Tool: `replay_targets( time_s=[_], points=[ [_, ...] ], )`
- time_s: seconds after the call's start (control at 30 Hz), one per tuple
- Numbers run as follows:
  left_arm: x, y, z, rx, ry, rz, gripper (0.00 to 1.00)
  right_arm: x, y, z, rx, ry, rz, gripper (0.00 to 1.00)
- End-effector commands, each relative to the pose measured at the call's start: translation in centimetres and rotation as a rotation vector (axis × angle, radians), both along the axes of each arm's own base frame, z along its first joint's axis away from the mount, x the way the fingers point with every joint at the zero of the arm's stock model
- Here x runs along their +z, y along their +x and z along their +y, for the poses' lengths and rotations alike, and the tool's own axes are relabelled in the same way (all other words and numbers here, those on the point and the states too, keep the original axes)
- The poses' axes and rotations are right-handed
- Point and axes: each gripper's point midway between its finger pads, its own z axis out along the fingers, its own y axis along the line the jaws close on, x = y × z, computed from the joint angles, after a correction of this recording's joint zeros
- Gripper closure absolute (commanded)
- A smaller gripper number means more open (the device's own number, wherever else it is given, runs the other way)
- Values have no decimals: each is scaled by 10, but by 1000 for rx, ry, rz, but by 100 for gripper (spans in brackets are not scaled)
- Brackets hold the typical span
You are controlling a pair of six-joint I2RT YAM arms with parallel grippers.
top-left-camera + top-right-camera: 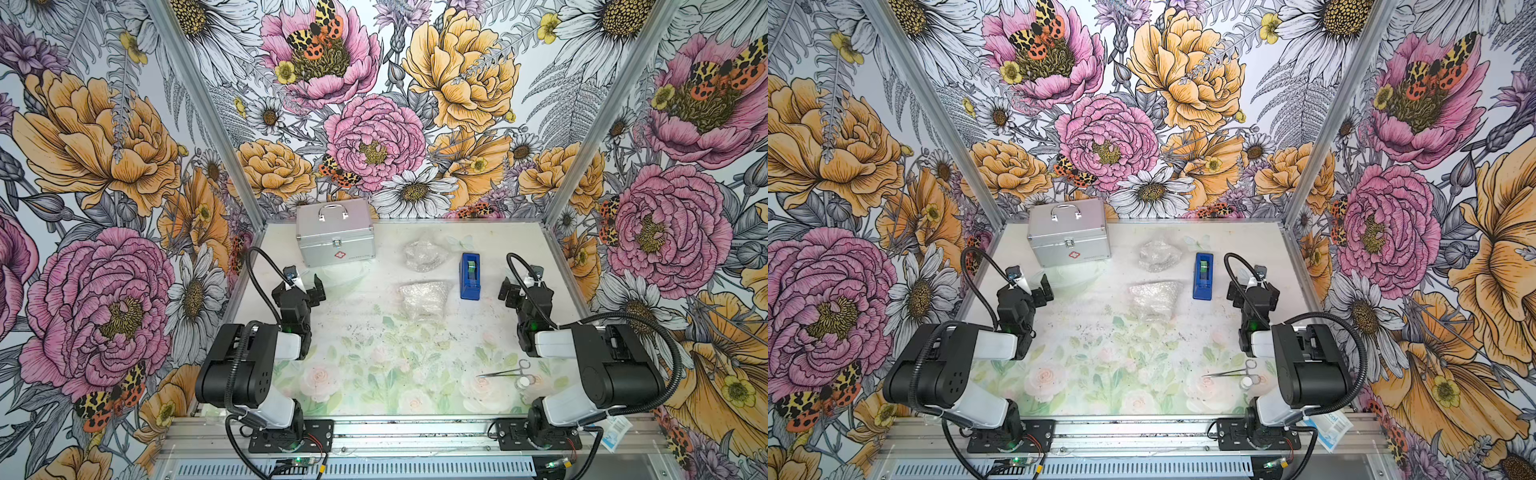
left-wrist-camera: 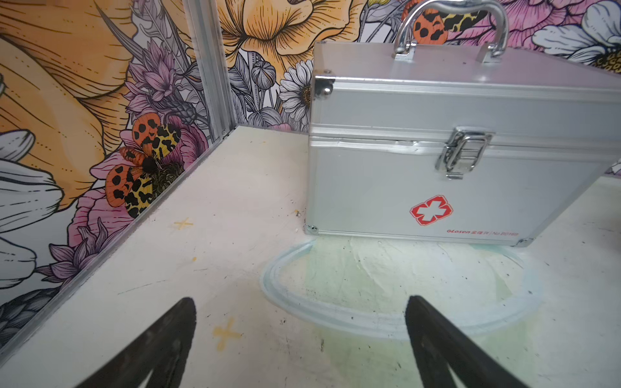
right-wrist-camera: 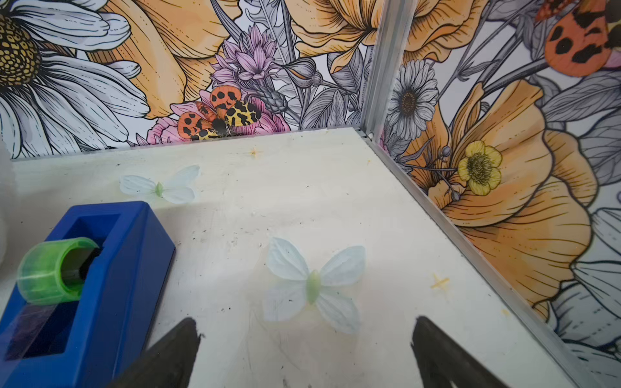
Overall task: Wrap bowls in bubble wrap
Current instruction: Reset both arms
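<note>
- Beside the blue tape dispenser (image 1: 470, 276), on its left-arm side, two bubble wrap bundles are lying on the table: the near bundle (image 1: 424, 300) close by, and the far bundle (image 1: 424, 254) a little beyond it toward the back wall.
- Bowls: no painted ceramic is showing bare. They are judged to be sitting inside the bundles, though the film is hiding this.
- Left gripper (image 1: 305, 286): its jaws are gaping wide and carrying nothing. It is hovering across the bundles from the dispenser, facing the silver case (image 2: 470, 151).
- Right gripper (image 3: 305, 322): it is spread wide and empty, hanging just beside the dispenser on the side away from the bundles.
- Step in hand, as judged: checking and securing the wraps. Doing it well is calling for pinching loose film rather than squeezing the ceramic, with one arm pinning a flap while the other is bringing tape.
- Orientation: the near bundle is showing no clear long axis, its broad edge facing the back wall and tapering toward the robot. The far bundle is lying lumpy, stretching roughly crosswise toward the dispenser.
</note>
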Motion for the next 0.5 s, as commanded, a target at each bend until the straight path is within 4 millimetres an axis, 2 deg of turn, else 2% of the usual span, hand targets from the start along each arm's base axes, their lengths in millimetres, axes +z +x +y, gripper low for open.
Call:
replay_targets(
  time_s=[0.0,0.47],
  points=[
    [13,1,4,26,38,-49,1,13,5,3,-2,-32,-34,0],
    [13,2,4,22,32,-49,1,13,6,3,12,-17,-37,0]
  ],
)
